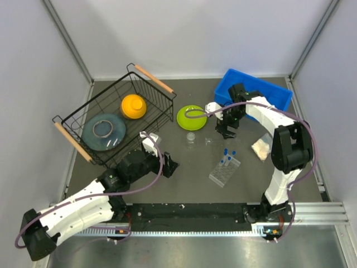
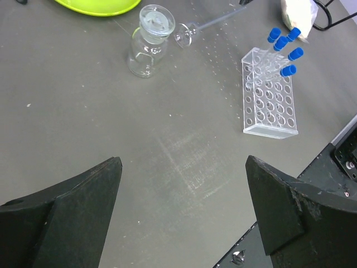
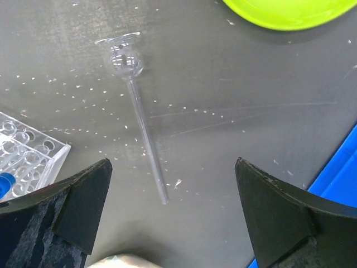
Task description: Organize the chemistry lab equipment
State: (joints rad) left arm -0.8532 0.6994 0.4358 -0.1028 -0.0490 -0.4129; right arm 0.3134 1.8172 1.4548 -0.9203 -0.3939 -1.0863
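Top view: the rack (image 1: 225,170) is standing on the table (image 1: 189,181) between the two arms, w/ blue-capped tubes (image 1: 228,153) slotted in at its far end, presumably so they are being held upright. A white packet (image 1: 261,148) is lying just right of it. A small jar (image 1: 191,137) is sitting near the green plate (image 1: 191,116). A wire basket (image 1: 75,114) w/ an orange dome (image 1: 134,106) and a blue bin (image 1: 279,95) are sitting at the back, well apart from the rack.

Left wrist view: the left gripper (image 2: 183,167) is being held w/ fingers wide apart over bare table, nothing between them. Jar and rack are lying ahead, unobstructed.

Right wrist view: the right gripper (image 3: 173,166) is being held spread wide, empty, above a long-stemmed glass bulb (image 3: 136,111) lying flat and approx. centred between the fingers — probably being lined up as a pick. A low approach is being crowded by the rack corner on one side and the bin edge on the other.
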